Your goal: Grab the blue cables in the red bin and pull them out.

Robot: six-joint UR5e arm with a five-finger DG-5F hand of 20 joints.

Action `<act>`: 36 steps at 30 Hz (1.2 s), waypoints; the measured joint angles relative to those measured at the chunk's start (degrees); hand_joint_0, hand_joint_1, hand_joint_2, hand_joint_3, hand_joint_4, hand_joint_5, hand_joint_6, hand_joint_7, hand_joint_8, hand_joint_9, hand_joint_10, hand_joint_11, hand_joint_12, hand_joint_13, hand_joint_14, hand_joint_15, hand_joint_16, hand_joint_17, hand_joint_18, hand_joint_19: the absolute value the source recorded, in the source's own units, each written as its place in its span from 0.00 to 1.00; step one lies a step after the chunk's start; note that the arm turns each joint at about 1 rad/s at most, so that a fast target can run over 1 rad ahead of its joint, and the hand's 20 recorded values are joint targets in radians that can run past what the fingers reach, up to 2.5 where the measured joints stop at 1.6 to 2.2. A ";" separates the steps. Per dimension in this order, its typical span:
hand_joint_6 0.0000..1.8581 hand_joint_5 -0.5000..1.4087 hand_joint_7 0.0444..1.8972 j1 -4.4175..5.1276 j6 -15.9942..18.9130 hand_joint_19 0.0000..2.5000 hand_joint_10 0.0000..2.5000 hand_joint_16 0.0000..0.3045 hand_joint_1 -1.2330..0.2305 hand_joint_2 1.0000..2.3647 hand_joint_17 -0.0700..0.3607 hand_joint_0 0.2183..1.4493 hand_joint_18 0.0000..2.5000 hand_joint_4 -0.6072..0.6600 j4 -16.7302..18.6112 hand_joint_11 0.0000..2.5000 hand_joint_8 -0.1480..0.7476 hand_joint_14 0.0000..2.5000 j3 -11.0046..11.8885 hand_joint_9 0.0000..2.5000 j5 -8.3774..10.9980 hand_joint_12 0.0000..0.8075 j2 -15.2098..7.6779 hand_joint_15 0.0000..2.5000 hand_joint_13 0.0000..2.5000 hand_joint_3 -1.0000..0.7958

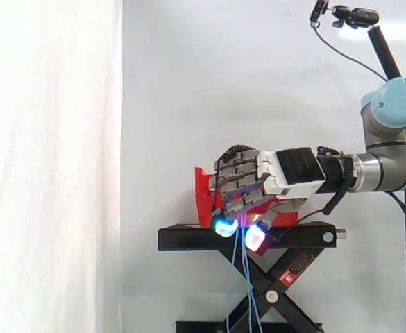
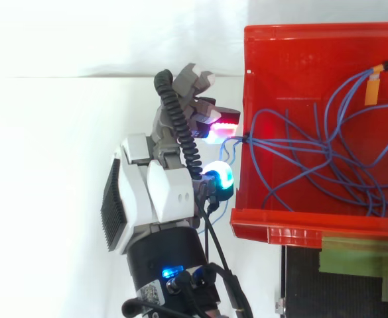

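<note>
The red bin (image 2: 293, 40) holds a loose tangle of thin blue cables (image 2: 326, 162). Some strands run over the bin's left wall and into my hand (image 2: 157, 192), which sits just outside that wall. In the side view my hand (image 1: 258, 177) is in front of the red bin (image 1: 203, 191), fingers curled downward with glowing pads. Blue cables (image 1: 243, 277) hang from between the curled fingers, down past the stand. The hand is shut on these strands.
The bin rests on a black scissor stand (image 1: 189, 239) before the plain grey wall. An orange tag (image 2: 374, 83) marks one cable end at the bin's far right. A green strip (image 2: 363, 258) lies on the stand below the bin. A camera mount (image 1: 348, 15) stands upper right.
</note>
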 measured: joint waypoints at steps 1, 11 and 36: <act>0.00 0.71 0.40 -0.01 0.00 0.16 0.01 0.15 0.20 0.00 0.40 0.43 0.18 0.55 0.03 0.46 0.44 0.01 0.00 0.34 0.00 0.45 0.00 0.22 0.26 0.00; 0.00 0.72 0.42 -0.29 -0.01 0.16 0.01 0.15 0.19 0.00 0.40 0.44 0.18 0.55 0.20 0.47 0.44 0.01 -0.03 0.34 -0.17 0.44 0.00 0.22 0.26 0.00; 0.00 0.72 0.40 -0.40 1.58 0.16 0.01 0.14 0.18 0.00 0.39 0.45 0.18 0.53 -0.09 0.47 0.44 0.01 -0.04 0.35 -0.43 0.43 -0.05 0.22 0.26 0.00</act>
